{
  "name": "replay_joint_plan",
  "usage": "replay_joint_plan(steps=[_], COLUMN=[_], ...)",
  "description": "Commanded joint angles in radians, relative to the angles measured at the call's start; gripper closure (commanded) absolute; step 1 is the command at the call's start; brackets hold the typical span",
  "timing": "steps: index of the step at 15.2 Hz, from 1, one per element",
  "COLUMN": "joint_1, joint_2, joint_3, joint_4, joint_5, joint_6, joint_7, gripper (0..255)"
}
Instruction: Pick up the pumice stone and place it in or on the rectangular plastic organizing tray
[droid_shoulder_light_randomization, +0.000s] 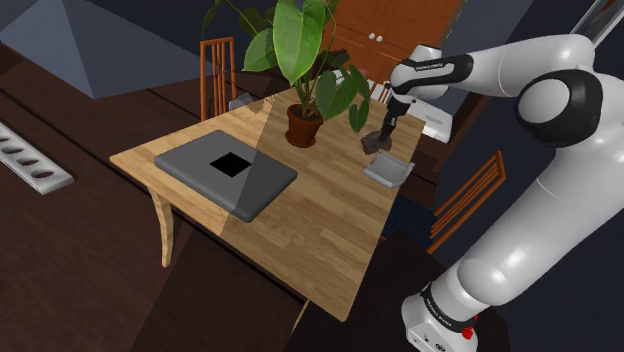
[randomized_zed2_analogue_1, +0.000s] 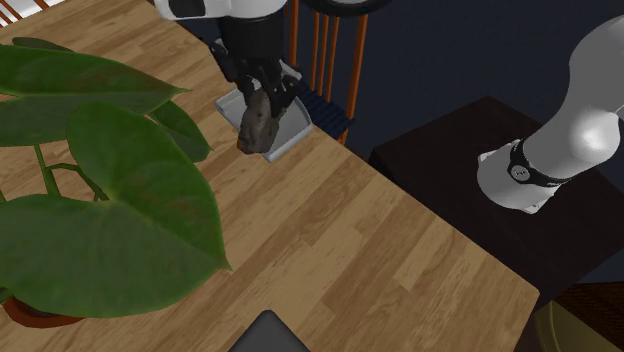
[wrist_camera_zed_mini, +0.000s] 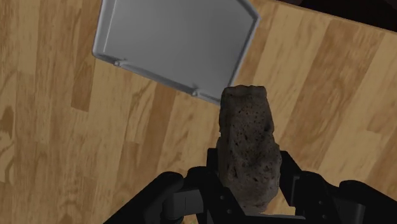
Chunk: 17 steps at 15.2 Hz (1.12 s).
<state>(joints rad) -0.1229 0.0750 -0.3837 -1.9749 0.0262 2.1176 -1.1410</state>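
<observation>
The jaws clamp the rough grey-brown porous pumice stone (wrist_camera_zed_mini: 248, 146) by its upper end; judged light, stiff, grippy, slightly crumbly.

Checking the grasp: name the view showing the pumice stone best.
Wrist view: the pumice stone sits close, pitted surface clear, clasped by the gripper. The second exterior view shows it smaller; the shoulder view, barely.

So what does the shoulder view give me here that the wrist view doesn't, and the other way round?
Shoulder view adds the potted plant, the flat grey slab with a black square, an orange chair and the white arm. Wrist view adds the pitted surface of the pumice stone, clasped between the black fingers. Both show the grey tray, the wooden table and the gripper.
</observation>
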Motion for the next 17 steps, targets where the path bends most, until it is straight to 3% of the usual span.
replay_joint_plan(steps=[1, 9, 12, 17], joint_1=[-0.027, -0.15, -0.22, -0.224], joint_2=[0.017, 0.138, 0.218, 0.236], joint_3=[-0.021, -0.087, -0.108, -0.101], joint_4=[0.02, 0.176, 0.281, 0.238], joint_5=[0.013, 0.096, 0.145, 0.157], joint_6=[-0.004, -0.058, -0.097, -0.037], joint_7=[-0.055, -0.269, -0.366, -0.375], gripper=[255, 255, 255, 255])
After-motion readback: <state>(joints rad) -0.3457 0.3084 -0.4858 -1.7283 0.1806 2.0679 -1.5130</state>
